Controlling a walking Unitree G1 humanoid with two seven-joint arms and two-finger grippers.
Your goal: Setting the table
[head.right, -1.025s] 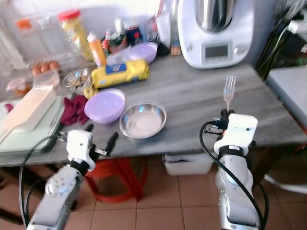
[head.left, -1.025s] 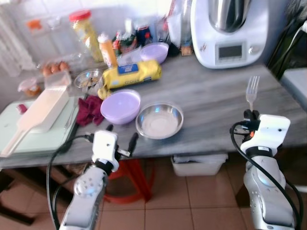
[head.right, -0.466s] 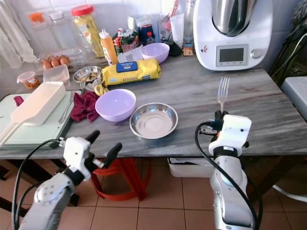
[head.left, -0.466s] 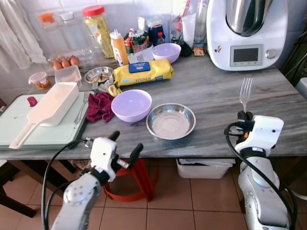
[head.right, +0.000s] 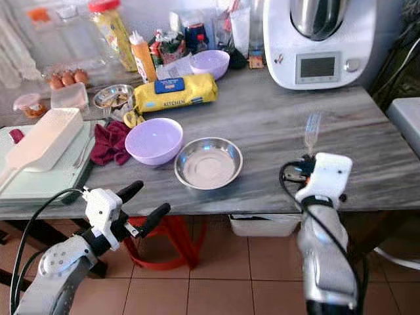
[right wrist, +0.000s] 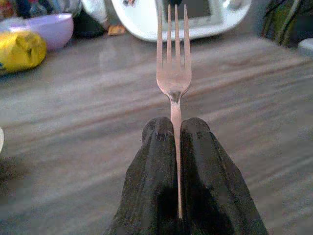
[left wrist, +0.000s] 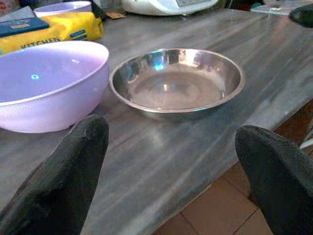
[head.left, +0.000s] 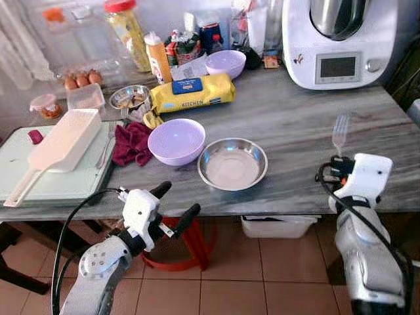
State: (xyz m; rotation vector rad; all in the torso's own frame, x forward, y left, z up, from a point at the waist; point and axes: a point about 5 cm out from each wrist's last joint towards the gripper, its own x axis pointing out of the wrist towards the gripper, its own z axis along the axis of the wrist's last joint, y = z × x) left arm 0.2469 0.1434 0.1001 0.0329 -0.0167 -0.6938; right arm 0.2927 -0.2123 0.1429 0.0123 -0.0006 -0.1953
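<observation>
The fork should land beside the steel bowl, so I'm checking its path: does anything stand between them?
Nothing visible does. The right end effector holds the fork; bare countertop runs to the steel bowl.

Fork (head.left: 340,129) motion-blurred above hand (right wrist: 177,147).
</observation>
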